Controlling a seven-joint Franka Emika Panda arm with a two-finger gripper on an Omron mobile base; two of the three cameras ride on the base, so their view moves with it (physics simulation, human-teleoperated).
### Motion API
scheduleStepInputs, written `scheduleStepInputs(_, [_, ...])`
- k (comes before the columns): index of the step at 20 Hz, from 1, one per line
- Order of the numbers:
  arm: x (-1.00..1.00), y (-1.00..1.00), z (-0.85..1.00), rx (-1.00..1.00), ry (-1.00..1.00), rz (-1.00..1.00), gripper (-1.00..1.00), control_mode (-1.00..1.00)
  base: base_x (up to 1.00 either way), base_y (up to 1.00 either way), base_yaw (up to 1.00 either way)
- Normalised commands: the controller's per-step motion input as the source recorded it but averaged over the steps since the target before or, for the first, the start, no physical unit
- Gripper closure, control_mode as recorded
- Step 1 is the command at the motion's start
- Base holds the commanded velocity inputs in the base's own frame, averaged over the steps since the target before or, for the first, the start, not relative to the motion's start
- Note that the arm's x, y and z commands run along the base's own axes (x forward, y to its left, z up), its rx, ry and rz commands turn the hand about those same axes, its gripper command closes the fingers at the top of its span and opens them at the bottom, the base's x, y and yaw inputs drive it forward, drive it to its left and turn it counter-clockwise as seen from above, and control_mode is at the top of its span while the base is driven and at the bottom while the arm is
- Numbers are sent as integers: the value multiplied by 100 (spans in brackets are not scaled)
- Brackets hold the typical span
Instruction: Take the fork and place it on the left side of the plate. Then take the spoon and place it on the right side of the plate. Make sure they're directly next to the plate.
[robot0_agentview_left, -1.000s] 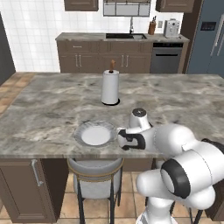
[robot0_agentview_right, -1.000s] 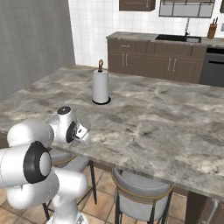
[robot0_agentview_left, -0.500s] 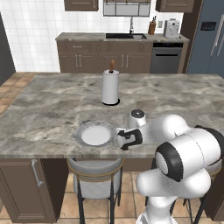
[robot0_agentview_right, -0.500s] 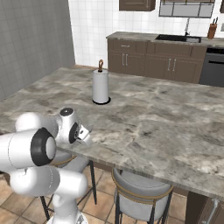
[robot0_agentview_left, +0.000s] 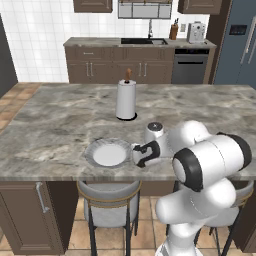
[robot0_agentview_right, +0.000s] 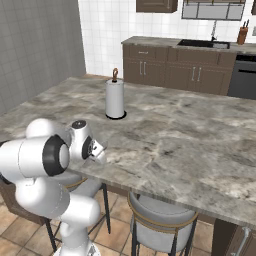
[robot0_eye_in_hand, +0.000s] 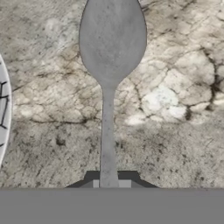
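Note:
My gripper (robot0_eye_in_hand: 109, 181) is shut on the thin handle of the all-grey spoon (robot0_eye_in_hand: 111, 43), whose round bowl points away from the hand just above the marble counter. In the hand view the white plate's rim (robot0_eye_in_hand: 3, 113) curves along the left edge, a short gap from the spoon. From the left base view the gripper (robot0_agentview_left: 141, 155) hangs low right beside the plate (robot0_agentview_left: 107, 154), on its right. The right base view has the gripper (robot0_agentview_right: 97, 150) near the counter's front edge. The fork is out of view.
A paper towel roll (robot0_agentview_left: 126, 100) (robot0_agentview_right: 114, 99) stands upright on the island behind the plate. Stools (robot0_agentview_left: 110, 195) (robot0_agentview_right: 160, 215) sit under the counter's front edge. Cabinets and a sink line the far wall.
The arm's upper links have swung round and now stand higher in both base views. The hand has edged slightly toward the plate, still shut on the spoon.

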Motion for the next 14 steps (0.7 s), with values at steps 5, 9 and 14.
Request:
scheduleStepInputs(5, [9, 0, -10, 0, 3, 0, 100, -100, 0, 0, 0])
scheduleStepInputs(9, [4, 0, -25, 0, 6, 0, 100, -100, 0, 0, 0])
scheduleStepInputs(14, [0, 3, -31, 0, 3, 0, -100, -100, 0, 0, 0])
